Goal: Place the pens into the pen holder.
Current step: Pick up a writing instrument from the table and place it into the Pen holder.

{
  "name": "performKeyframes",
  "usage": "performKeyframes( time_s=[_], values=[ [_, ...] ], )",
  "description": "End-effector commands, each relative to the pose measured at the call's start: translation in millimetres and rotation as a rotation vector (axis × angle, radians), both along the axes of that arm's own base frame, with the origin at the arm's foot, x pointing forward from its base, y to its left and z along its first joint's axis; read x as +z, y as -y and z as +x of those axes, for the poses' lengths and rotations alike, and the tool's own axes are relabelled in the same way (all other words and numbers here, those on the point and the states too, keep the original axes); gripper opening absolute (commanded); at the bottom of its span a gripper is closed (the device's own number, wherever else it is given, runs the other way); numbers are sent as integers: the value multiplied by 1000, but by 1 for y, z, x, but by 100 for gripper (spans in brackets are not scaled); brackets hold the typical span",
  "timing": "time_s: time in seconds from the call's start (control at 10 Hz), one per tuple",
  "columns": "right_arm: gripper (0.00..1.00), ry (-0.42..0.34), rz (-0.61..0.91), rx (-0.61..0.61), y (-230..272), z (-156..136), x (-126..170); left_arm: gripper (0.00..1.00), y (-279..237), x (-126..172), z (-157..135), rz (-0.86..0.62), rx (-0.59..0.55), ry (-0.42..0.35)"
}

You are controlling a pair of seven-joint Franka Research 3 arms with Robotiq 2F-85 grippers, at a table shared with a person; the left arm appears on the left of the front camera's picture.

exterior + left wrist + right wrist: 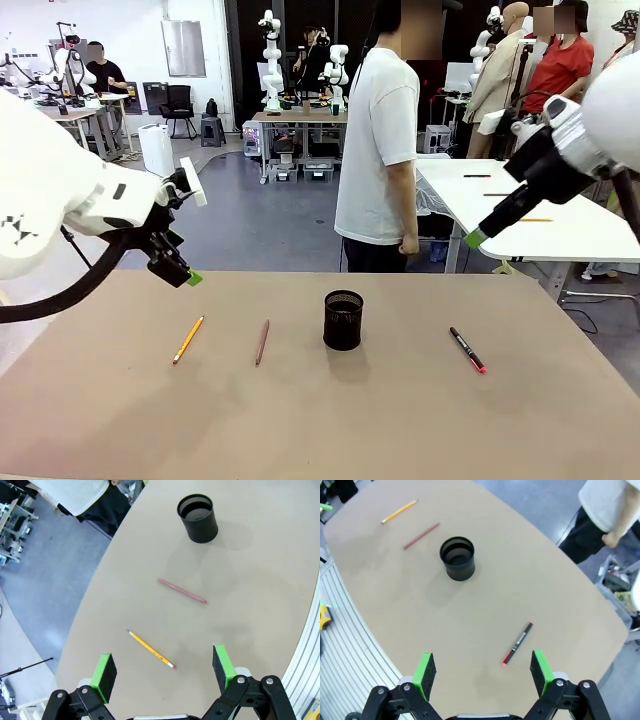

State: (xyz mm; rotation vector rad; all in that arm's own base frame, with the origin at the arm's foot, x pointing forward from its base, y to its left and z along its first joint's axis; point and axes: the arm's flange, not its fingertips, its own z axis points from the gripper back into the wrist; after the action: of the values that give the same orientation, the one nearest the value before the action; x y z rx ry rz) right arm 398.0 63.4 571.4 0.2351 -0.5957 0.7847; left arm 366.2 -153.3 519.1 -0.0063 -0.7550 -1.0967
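The black mesh pen holder (pixel 343 319) (pixel 198 518) (pixel 457 558) stands upright mid-table. Three pens lie flat on the table. An orange-yellow pencil (pixel 188 339) (pixel 150 649) (pixel 399 511) lies at the left, a reddish-brown one (pixel 262 342) (pixel 181 591) (pixel 421 535) between it and the holder, and a dark pen with a red end (pixel 467 350) (pixel 517 643) to the right. My left gripper (pixel 190 275) (pixel 165 672) hangs open above the table's far left, over the pencil. My right gripper (pixel 476 238) (pixel 483 669) hangs open high above the right side, near the red-ended pen.
A person in a white shirt (pixel 380 150) stands just beyond the table's far edge, behind the holder. A white table (pixel 540 215) with a few pens on it stands at the back right. The brown tabletop (pixel 320 420) is bare toward the front.
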Motion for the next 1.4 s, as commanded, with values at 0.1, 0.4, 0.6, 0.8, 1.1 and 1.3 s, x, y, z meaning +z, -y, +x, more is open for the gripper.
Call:
performKeyframes(
  time_s=[0.1,0.4,0.6,0.8,1.1,1.3],
  values=[
    [100,0,0,0,0,0,0,100,3,-15,6,12,-6,-28],
    [100,0,0,0,0,0,0,100,3,-15,6,12,-6,-28],
    [100,0,0,0,0,0,0,100,3,-15,6,12,-6,-28],
    [100,10,-22,13,0,0,-1,100,5,-16,6,19,-9,-33],
    [100,-49,100,85,18,11,8,100,-27,13,30,-136,-11,-218],
    [100,-62,151,131,34,12,15,100,-54,35,46,-231,-18,-227]
  ],
)
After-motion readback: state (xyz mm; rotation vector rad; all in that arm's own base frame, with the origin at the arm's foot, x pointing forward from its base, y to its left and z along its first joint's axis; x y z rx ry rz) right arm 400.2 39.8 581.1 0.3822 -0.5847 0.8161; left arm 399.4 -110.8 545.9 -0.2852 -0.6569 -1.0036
